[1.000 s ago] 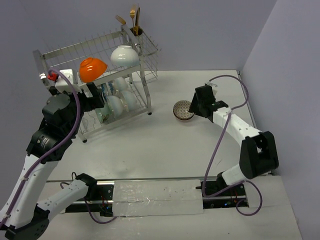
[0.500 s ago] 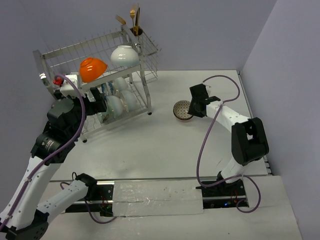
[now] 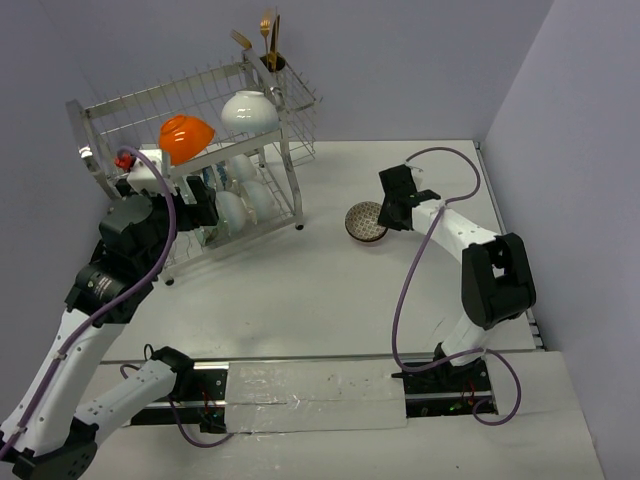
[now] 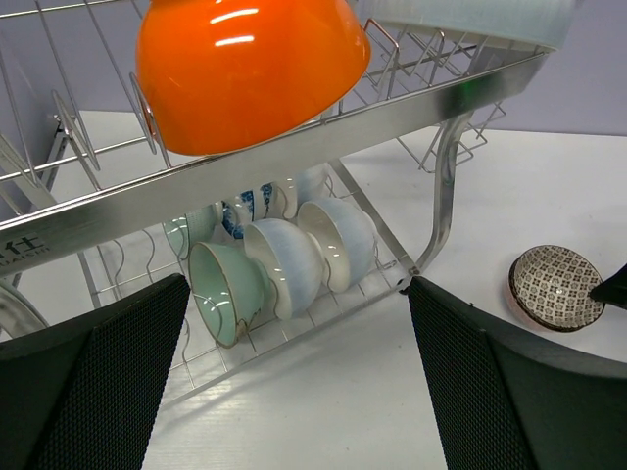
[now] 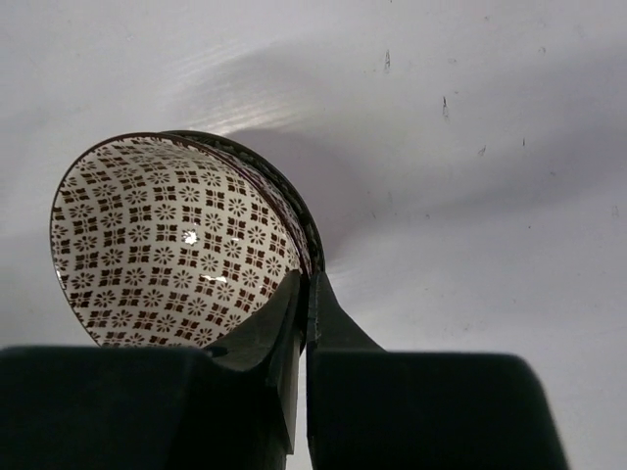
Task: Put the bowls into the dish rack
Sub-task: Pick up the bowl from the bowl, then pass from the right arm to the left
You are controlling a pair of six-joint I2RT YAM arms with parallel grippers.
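Right end effector (image 5: pixel 306 294): closed on the rim of the brown-patterned bowl (image 5: pixel 176 250), one finger inside the wall and one outside. A rim pinch suits a bowl this shallow, and in my judgement it keeps the bowl free to be tipped between the tines later. The bowl sits on the surface (image 3: pixel 330 300), well apart from the dish rack (image 3: pixel 110 105). It has not left the surface.

Left end effector (image 3: pixel 198 207): jaws fully apart and holding nothing, poised just before the rack's lower tier, probably clear of the incoming load.

Rack contents:
- Upper tier: an orange bowl (image 3: pixel 186 136) and a white bowl (image 3: pixel 250 110), both inverted.
- Lower tier: a row of pale bowls (image 4: pixel 284 264) on edge between the tines.
- Corner cup: gold cutlery (image 3: pixel 268 40).

Change over the past second: the right arm has folded in slightly, its end effector has lowered a little at the bowl and shut on it. The bowl's position is unaltered, and the left arm has shifted only slightly
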